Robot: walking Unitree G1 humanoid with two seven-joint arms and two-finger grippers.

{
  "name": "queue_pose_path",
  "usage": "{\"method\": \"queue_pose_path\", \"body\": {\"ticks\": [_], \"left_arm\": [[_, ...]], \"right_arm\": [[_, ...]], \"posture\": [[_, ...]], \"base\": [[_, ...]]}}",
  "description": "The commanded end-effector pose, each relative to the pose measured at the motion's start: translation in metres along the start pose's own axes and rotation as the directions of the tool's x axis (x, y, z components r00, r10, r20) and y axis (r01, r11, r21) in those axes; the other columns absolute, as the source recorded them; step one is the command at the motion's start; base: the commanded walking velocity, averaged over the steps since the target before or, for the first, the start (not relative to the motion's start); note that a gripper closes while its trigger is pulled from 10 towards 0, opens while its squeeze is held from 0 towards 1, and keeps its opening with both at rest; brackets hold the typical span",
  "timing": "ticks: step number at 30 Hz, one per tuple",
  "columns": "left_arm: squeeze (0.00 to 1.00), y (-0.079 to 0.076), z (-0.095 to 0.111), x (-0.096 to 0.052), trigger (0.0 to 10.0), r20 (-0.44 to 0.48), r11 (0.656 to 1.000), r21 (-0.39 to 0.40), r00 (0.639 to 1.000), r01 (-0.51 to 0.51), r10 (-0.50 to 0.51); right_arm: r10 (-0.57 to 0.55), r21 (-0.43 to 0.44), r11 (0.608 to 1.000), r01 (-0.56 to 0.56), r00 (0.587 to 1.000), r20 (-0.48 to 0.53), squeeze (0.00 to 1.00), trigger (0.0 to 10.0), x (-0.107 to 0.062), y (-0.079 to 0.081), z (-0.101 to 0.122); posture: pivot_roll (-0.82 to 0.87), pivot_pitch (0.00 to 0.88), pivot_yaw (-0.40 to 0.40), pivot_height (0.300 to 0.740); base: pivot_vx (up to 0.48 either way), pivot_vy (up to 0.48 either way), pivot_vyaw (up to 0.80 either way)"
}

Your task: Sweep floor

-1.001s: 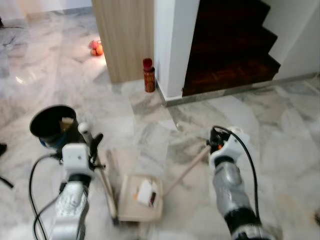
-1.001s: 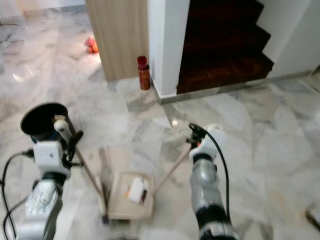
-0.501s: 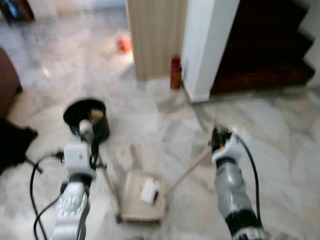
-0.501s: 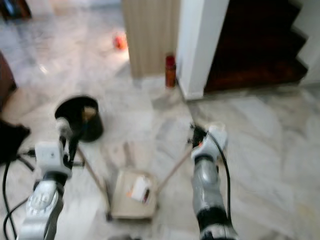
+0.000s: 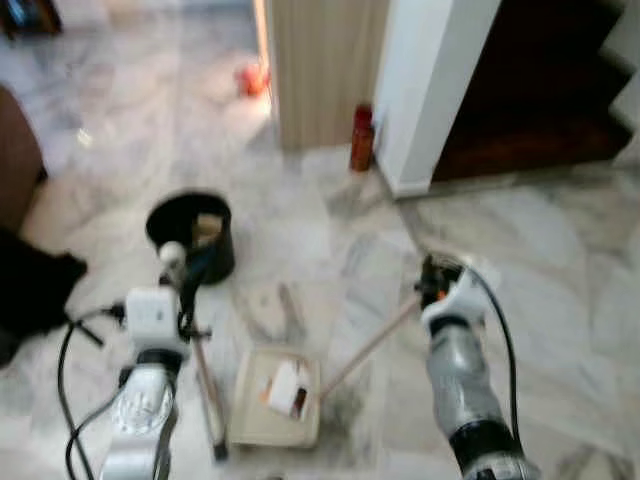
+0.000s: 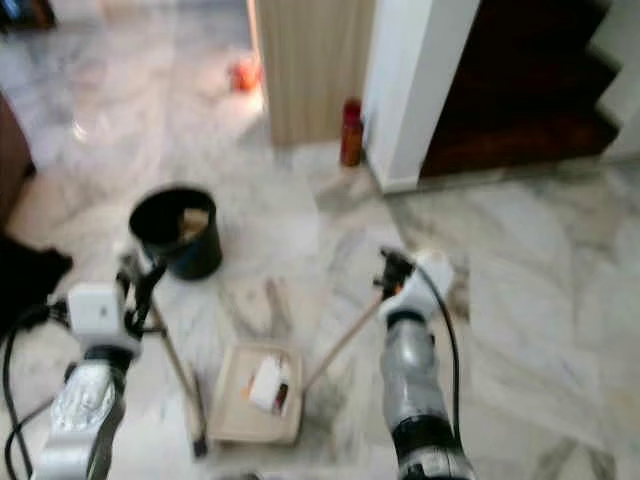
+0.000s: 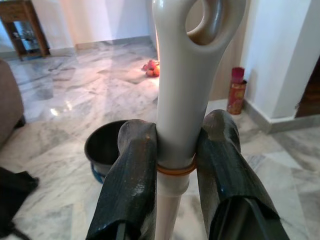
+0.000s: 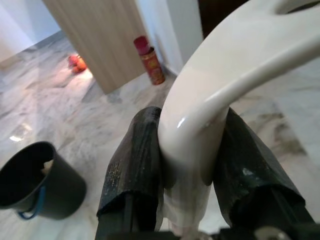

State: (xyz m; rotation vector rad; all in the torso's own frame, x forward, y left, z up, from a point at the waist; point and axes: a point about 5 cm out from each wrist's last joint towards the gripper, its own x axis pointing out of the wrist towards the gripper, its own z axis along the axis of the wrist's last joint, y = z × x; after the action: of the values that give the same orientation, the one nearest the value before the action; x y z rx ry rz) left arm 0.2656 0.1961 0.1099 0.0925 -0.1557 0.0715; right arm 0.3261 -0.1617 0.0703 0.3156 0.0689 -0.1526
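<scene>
Left claw [image 7: 175,165] clamps the broom handle [image 7: 182,100]; right claw [image 8: 187,155] clamps the dustpan handle [image 8: 210,105]. Dustpan [image 5: 275,412] holds debris beside black bucket [image 5: 192,232].

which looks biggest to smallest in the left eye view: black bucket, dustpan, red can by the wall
1. Dustpan and black bucket: close in apparent size; the dustpan is nearer the camera, so unranked.
2. Red can: clearly smallest, and farthest away.

marble floor [image 5: 300,230] | wood panel [image 5: 320,70] | white pillar [image 5: 430,90] | dark stairs [image 5: 540,90]
</scene>
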Motion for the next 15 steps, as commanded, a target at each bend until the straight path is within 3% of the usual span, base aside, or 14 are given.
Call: {"method": "queue_pose_path", "body": {"ticks": [1,4,15], "left_arm": [[0.00,0.0043,0.0075,0.0001,10.0,0.033,1.000,0.012,0.999,-0.006,0.006],[0.00,0.0042,0.0074,0.0001,10.0,0.032,1.000,0.011,0.999,-0.005,0.005],[0.00,0.0031,0.0070,0.0003,10.0,0.030,1.000,0.011,1.000,-0.005,0.005]], "right_arm": [[0.031,-0.003,1.000,-0.031,0.998,0.052,0.00,10.0,0.0041,0.0097,0.0115],[0.034,-0.005,0.999,-0.033,0.998,0.051,0.00,10.0,0.0040,0.0100,0.0114],[0.042,0.000,0.999,-0.042,0.998,0.043,0.00,10.0,0.0040,0.0107,0.0103]], "posture": [[0.15,0.109,-0.010,0.740],[0.15,0.109,-0.011,0.740],[0.15,0.108,-0.012,0.740]], "base": [[0.000,0.337,0.67],[0.000,0.337,0.64],[0.000,0.336,0.00]]}}
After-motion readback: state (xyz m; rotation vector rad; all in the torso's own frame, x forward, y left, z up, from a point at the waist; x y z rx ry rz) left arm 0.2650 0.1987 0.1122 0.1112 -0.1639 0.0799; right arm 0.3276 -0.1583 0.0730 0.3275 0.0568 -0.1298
